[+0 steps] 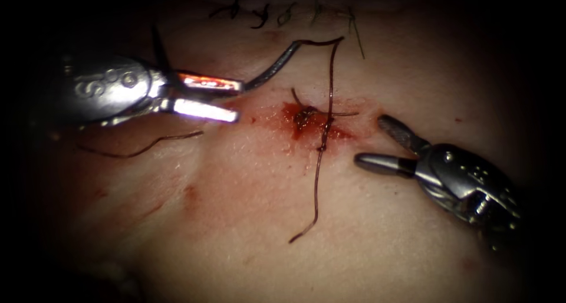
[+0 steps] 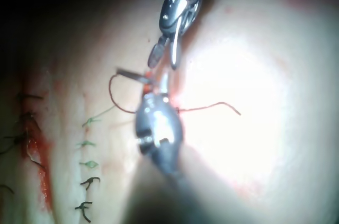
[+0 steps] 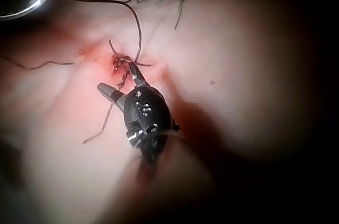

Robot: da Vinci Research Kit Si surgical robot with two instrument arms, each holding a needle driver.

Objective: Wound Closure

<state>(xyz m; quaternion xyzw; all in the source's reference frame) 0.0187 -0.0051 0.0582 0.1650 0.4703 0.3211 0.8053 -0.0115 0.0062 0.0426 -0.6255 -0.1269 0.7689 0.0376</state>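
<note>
The tissue [image 1: 247, 208] has a small red cut [image 1: 306, 120] at its middle. My left tool [image 1: 239, 101] is left of the cut with its jaws apart. The curved needle [image 1: 274, 67] lies outside the tissue, its body running out from beside the upper jaw toward the upper right. Dark thread [image 1: 329, 85] leaves the needle's rear end, drops through the cut and trails down as a free tail. My right tool [image 1: 368, 141] stands open just right of the cut, holding nothing. The right wrist view shows the right tool [image 3: 121, 81] close to the cut [image 3: 119, 62], with the needle [image 3: 24, 9] beyond.
A row of earlier stitches [image 1: 277, 13] with cut ends runs along the far edge. A loose piece of thread [image 1: 147, 145] lies on the tissue below the left tool. Red fluid stains the skin around the cut. The left wrist view shows stitches [image 2: 87, 160] beside the left tool.
</note>
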